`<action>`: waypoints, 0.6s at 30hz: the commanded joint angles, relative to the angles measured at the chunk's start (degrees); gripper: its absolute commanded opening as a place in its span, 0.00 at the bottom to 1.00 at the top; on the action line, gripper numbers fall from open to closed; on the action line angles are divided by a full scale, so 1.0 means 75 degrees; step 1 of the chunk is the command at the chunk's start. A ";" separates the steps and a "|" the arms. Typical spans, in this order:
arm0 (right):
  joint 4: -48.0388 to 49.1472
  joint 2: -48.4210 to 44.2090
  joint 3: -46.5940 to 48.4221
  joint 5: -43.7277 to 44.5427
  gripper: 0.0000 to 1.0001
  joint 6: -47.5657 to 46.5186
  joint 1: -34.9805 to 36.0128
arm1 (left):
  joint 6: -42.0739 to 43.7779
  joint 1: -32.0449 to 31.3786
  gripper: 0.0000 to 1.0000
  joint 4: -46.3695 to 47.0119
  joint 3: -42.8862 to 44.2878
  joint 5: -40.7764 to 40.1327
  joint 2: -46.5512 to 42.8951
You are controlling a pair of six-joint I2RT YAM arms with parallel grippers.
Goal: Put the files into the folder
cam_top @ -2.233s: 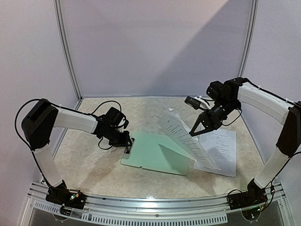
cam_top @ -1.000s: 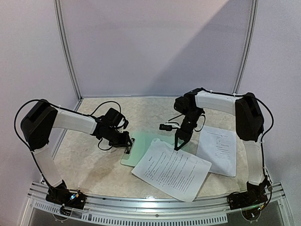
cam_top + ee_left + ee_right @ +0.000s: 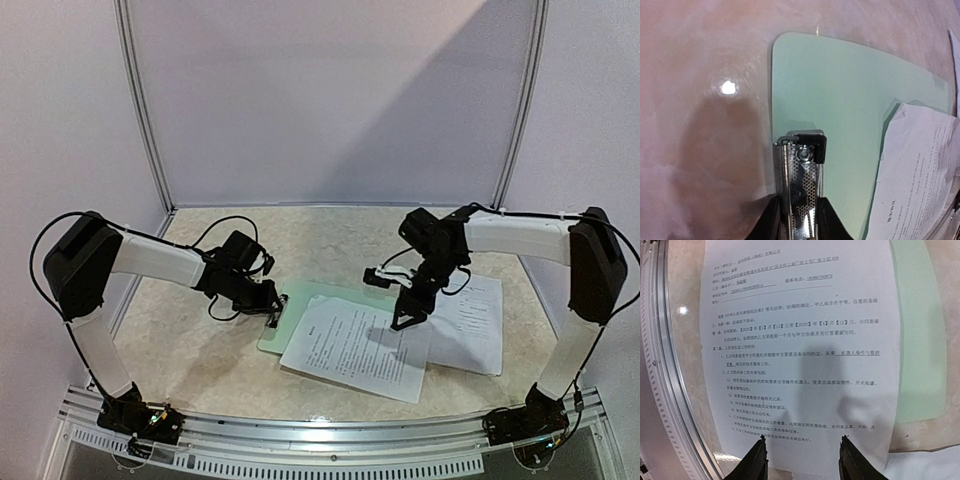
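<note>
Jaws first: the left gripper [image 3: 272,313] was closed on the clip [image 3: 801,180], pinching its metal lever from both sides. The right gripper [image 3: 405,322] stood parted above a sheet [image 3: 350,350], with nothing between its fingers.

On the table [image 3: 200,350] the folder [image 3: 296,320] lay flat between the 2 arms, its clip end toward the left arm. The sheet lay face up on it but askew. Its upper corner reached toward the clip yet sat well apart from it, leaving a bare green strip at that end, and its near edge hung past the folder's rim onto the table. To the right a pile [image 3: 470,325] of more printed paper rested on the table by the folder. How many pages it held could not be read from above, and the sheet's right edge seemed to meet or overlap it.

The step in hand looked like the letting-go of 1 sheet onto the folder, so the task was partly done at best. Whether the clip's mouth was lifted could not be told from the wrist view.

Next, the sheet probably needed squaring and sliding up under the clip. That called for a light downward press with the right fingertips and a drag toward the left arm, while the left gripper kept the lever squeezed. Thin paper could buckle or skate off if pushed from its edge. After that, the pile wanted the same treatment.
</note>
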 commanded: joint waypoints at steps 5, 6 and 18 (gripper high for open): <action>0.1760 -0.0705 -0.1841 0.0013 0.59 -0.0659 0.0434 | 0.0011 -0.0179 0.00 -0.0676 -0.0082 0.0356 0.0388; 0.2007 -0.0727 -0.1961 0.0217 0.59 -0.0686 0.0508 | 0.0003 -0.0179 0.00 -0.0676 -0.0083 0.0358 0.0393; 0.3912 -0.0451 -0.2132 0.0689 0.56 -0.0440 0.0828 | 0.0012 -0.0179 0.00 -0.0721 -0.0106 0.0326 0.0395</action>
